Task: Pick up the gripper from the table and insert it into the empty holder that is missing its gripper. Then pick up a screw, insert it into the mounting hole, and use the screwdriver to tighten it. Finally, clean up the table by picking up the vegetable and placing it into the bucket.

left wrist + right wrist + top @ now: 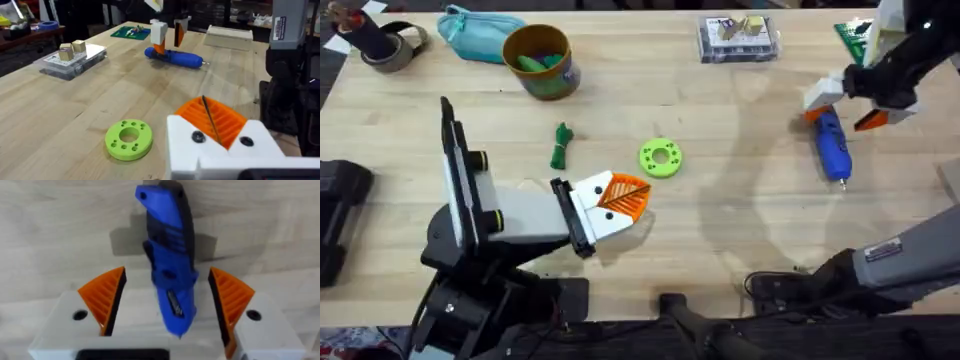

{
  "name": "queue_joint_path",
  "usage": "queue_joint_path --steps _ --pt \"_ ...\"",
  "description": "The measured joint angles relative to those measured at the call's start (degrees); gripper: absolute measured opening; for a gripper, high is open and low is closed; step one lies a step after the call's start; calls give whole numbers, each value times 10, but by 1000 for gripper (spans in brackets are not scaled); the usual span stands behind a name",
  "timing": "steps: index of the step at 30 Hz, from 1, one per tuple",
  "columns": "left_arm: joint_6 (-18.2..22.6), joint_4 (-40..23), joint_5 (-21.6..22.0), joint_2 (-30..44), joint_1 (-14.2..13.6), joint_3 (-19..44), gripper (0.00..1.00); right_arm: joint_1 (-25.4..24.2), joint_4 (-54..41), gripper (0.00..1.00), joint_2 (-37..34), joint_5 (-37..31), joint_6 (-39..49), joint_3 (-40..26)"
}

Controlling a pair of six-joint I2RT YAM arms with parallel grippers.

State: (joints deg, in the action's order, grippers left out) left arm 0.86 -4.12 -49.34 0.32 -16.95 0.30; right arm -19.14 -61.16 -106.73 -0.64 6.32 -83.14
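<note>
One screwdriver (pixel 832 146), one vegetable (pixel 561 146), one bucket (pixel 510 50)

1. Desk (pixel 740 215): pale wood, visible grain, matt.
2. Screwdriver (pixel 170 260), between right end effector (pixel 167 305) pads: blue plastic, slight sheen, thin metal tip.
3. Pads (pixel 102 297): orange, ribbed; white matt plastic fingers.
4. Green disc (pixel 129 139) near left end effector (pixel 215 125): matt plastic.

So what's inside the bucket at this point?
In the overhead view, the bucket near the table's far edge holds something green, with a bit of teal beside it, lying against its yellow-orange inside. The rim hides the bottom, so anything lower down can't be seen. The vegetable lies on the table outside it.
</note>
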Motion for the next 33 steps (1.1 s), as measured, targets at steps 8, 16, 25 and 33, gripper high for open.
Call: queue_joint_path --steps 8,16,25,33 --pt "0 0 -1 0 0 0 5 0 110 991 -3 -14 34 46" --pt "0 0 -2 0 0 0 5 -2 131 991 -15 -15 49 47" --pt "0 0 -2 0 0 0 5 -2 122 991 -34 -19 85 57" --pt "0 0 -2 0 0 0 5 -2 128 991 -32 -19 104 60"
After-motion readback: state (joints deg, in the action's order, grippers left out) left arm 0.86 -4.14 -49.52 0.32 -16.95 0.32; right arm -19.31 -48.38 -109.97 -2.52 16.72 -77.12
